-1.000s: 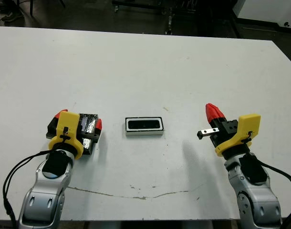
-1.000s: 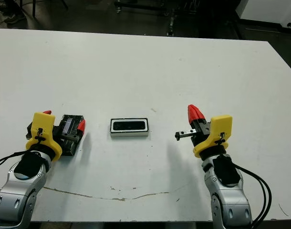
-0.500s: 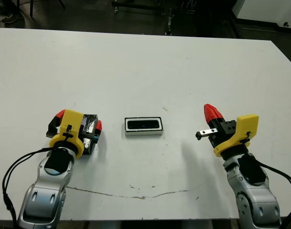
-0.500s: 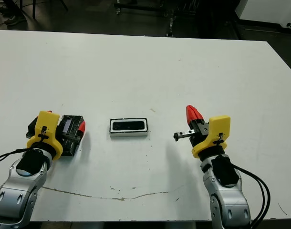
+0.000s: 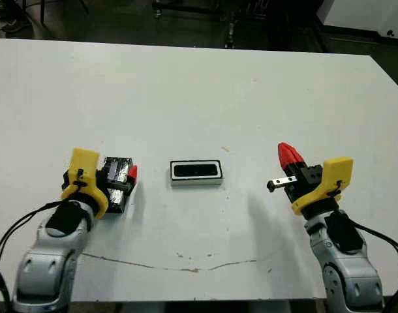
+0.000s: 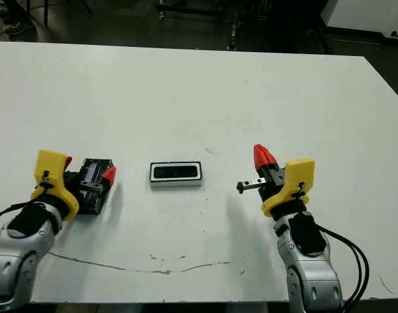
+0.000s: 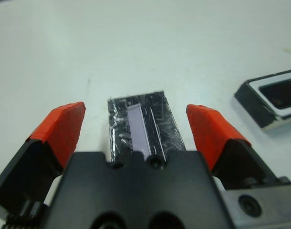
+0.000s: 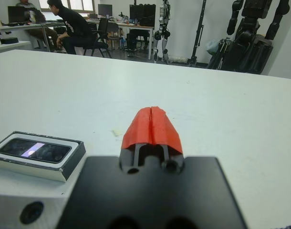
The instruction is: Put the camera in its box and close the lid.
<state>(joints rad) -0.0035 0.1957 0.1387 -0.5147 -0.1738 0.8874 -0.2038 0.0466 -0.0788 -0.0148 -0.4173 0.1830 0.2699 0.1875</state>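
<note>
left gripper (image 7: 136,126) fingers spread, right gripper (image 8: 151,125) fingers together

The box (image 5: 197,173), a shallow white-rimmed tray, is seen lying flat near the table's middle, uncovered, with the slim black camera (image 5: 196,171) set inside it. The lid (image 7: 141,129), glossy black with a pale stripe along its top, is laid flat well apart to the box's left.

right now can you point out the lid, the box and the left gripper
lid (image 7: 144,125): left wrist view, on its pale stripe.
box (image 5: 197,182): left eye view, on its near white rim.
left gripper (image 7: 136,125): left wrist view, midway between its open red fingertips.
</note>
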